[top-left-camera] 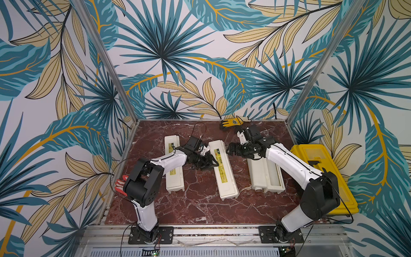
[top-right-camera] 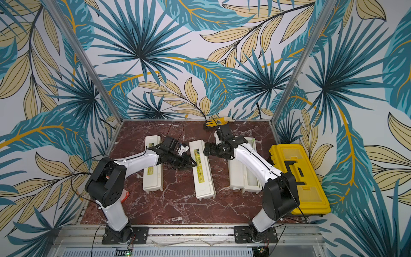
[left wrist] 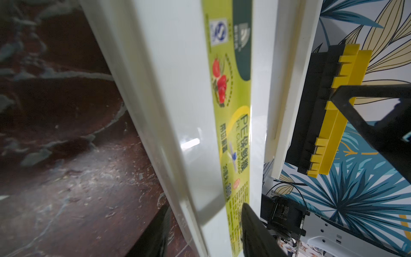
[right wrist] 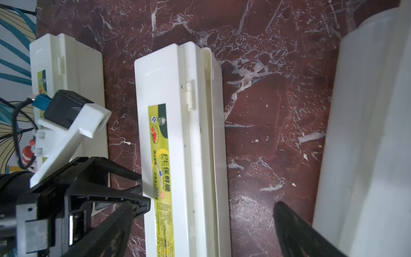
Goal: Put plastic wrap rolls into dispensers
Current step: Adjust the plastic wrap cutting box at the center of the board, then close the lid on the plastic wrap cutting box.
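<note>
The left gripper (top-left-camera: pixel 213 163), fingers slightly apart, is at the closed middle dispenser (top-left-camera: pixel 224 175). The right gripper (top-left-camera: pixel 230 151) hovers beside it, spread wide and empty. A roll (right wrist: pixel 367 133) lies in the open right dispenser (top-left-camera: pixel 277 180).

The middle dispenser (top-left-camera: pixel 223 169) is cream-white plastic, smooth and glossy enough to catch a bright highlight in the left wrist view. Its yellow-green label (left wrist: pixel 231 89) is shiny printed film. The table (top-left-camera: pixel 195 207) under the dispenser looks like polished red-brown marble with white veins, scuffed and dusty close up. To the dispenser's right, the roll (right wrist: pixel 367 133) is milky, matt, translucent film. Farther right, the toolbox (top-left-camera: pixel 311 153) is yellow moulded plastic. Behind the dispenser, the glove (top-left-camera: pixel 230 122) looks like knitted cloth.
</note>
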